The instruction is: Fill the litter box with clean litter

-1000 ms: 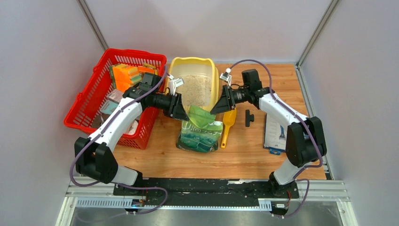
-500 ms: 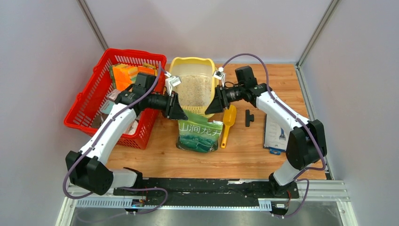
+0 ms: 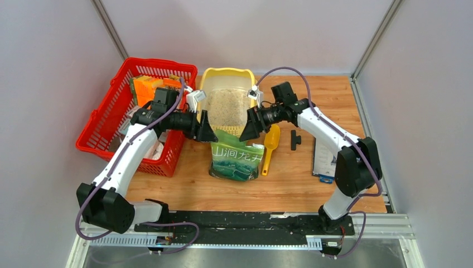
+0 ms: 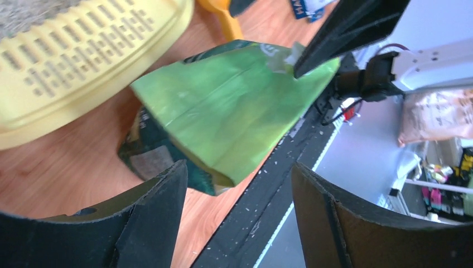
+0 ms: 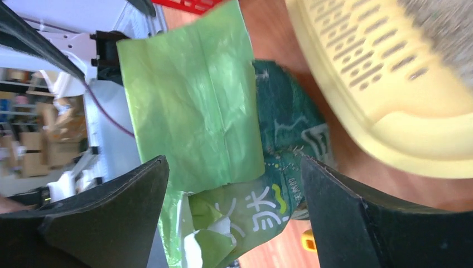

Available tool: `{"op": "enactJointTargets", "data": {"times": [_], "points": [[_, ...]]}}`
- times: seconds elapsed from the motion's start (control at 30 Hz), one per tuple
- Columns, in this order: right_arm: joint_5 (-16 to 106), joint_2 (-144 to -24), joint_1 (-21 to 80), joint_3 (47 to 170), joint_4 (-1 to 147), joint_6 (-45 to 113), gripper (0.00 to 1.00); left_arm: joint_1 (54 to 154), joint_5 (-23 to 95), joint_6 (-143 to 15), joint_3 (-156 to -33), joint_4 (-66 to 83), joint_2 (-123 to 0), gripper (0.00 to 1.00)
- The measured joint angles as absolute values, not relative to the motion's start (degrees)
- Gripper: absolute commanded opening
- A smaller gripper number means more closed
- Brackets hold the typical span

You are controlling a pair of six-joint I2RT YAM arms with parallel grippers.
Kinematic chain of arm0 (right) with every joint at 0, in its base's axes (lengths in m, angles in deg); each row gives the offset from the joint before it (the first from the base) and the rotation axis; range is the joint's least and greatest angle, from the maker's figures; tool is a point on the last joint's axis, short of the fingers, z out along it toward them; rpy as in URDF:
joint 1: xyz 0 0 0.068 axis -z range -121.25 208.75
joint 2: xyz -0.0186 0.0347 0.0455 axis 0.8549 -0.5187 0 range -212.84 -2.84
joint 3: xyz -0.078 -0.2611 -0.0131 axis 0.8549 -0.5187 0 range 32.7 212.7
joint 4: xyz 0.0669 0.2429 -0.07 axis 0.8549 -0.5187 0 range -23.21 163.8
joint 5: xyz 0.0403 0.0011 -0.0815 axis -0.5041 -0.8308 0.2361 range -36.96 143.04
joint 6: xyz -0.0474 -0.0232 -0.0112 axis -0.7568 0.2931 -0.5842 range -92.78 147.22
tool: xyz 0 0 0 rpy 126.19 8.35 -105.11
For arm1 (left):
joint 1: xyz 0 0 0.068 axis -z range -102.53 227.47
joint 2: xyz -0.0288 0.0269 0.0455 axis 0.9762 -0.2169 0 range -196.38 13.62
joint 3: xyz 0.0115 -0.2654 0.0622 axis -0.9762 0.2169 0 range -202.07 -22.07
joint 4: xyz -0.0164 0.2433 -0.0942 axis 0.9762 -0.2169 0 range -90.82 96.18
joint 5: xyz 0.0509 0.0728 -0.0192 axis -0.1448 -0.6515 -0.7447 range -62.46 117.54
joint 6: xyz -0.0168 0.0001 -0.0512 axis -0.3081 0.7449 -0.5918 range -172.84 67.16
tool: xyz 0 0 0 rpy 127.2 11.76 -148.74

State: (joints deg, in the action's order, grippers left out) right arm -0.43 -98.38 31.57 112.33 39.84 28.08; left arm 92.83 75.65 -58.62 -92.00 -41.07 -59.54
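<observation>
The pale yellow litter box (image 3: 225,73) stands at the back middle with beige-grey litter (image 3: 227,106) in it. Its slotted lip shows in the left wrist view (image 4: 83,50) and the right wrist view (image 5: 379,78). The green pouch (image 3: 237,161) with white characters lies just in front of the box, its top flap bent up. It also shows in the left wrist view (image 4: 234,106) and the right wrist view (image 5: 189,106). My left gripper (image 3: 210,133) (image 4: 238,167) is open and empty at the pouch's top left. My right gripper (image 3: 246,133) (image 5: 234,162) is open and empty at its top right.
A red mesh basket (image 3: 106,120) with boxes and packets stands at the left, under my left arm. A yellow scoop (image 3: 269,147) lies right of the pouch, then a small black part (image 3: 294,139) and a printed pack (image 3: 324,161) near the right edge.
The pouch's raised top, which was held up between the two grippers, is still up. Both grippers have come off it and moved slightly leftward, staying open.
</observation>
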Motion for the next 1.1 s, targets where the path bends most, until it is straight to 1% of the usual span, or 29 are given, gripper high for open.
{"op": "enactJointTargets", "data": {"times": [0.07, 0.17, 0.2, 0.27, 0.3, 0.37, 0.4, 0.47, 0.5, 0.57, 0.67, 0.7, 0.77, 0.8, 0.9, 0.97, 1.1], "points": [[-1.9, -99.3, 31.6, 110.1, 40.1, 29.9, 0.91, 92.4, 73.3, -59.5, -92.0, -41.7, -59.6, 0.77], [-4.6, -102.2, 31.7, 109.5, 39.9, 31.6, 0.88, 92.0, 71.7, -61.4, -91.9, -41.4, -60.2, 0.77], [-6.0, -103.7, 31.7, 109.6, 40.1, 32.1, 0.82, 92.0, 71.6, -61.8, -91.8, -41.1, -60.5, 0.77], [-8.1, -106.1, 31.7, 109.6, 40.8, 33.5, 0.77, 92.0, 71.6, -62.7, -91.5, -40.5, -61.3, 0.77], [-9.6, -107.3, 31.7, 109.6, 41.4, 34.8, 0.7, 92.0, 71.5, -63.1, -91.4, -40.2, -61.7, 0.77], [-12.4, -109.2, 31.7, 109.6, 44.0, 37.3, 0.64, 92.0, 71.4, -63.5, -91.4, -40.0, -62.5, 0.77], [-14.0, -109.9, 31.7, 109.6, 45.6, 38.9, 0.58, 92.0, 71.3, -63.5, -91.4, -39.9, -62.6, 0.77], [-17.3, -110.7, 31.7, 109.6, 49.7, 42.5, 0.51, 92.0, 70.8, -63.5, -91.3, -39.6, -62.7, 0.76], [-19.1, -110.8, 31.7, 109.6, 52.5, 44.9, 0.39, 92.0, 70.6, -63.5, -91.3, -39.5, -62.7, 0.76], [-21.5, -110.8, 31.7, 109.8, 56.9, 47.9, 0.24, 92.0, 70.3, -63.5, -91.2, -39.0, -62.7, 0.76], [-24.0, -110.8, 31.7, 111.2, 61.5, 50.6, 0.16, 91.9, 70.0, -63.4, -90.6, -38.7, -62.7, 0.76], [-24.4, -110.6, 31.7, 111.6, 62.4, 51.0, 0.1, 91.9, 70.0, -63.4, -90.4, -38.5, -62.7, 0.76], [-24.6, -109.9, 31.7, 112.2, 63.5, 51.3, 0.05, 91.9, 70.0, -63.4, -90.3, -38.4, -62.7, 0.76], [-24.6, -109.4, 31.7, 112.3, 63.5, 51.0, 0.0, 91.9, 70.0, -63.4, -90.3, -38.3, -62.7, 0.76], [-22.6, -107.8, 31.7, 114.0, 60.2, 46.7, 0.0, 91.7, 70.1, -63.2, -90.3, -37.9, -62.7, 0.74], [-19.6, -106.5, 31.5, 116.4, 54.4, 39.2, 0.0, 91.6, 70.7, -62.8, -90.4, -37.7, -62.7, 0.73], [-12.1, -103.5, 29.3, 123.2, 39.8, 20.3, 0.0, 91.6, 73.7, -59.5, -92.7, -38.4, -62.6, 0.73]]}}
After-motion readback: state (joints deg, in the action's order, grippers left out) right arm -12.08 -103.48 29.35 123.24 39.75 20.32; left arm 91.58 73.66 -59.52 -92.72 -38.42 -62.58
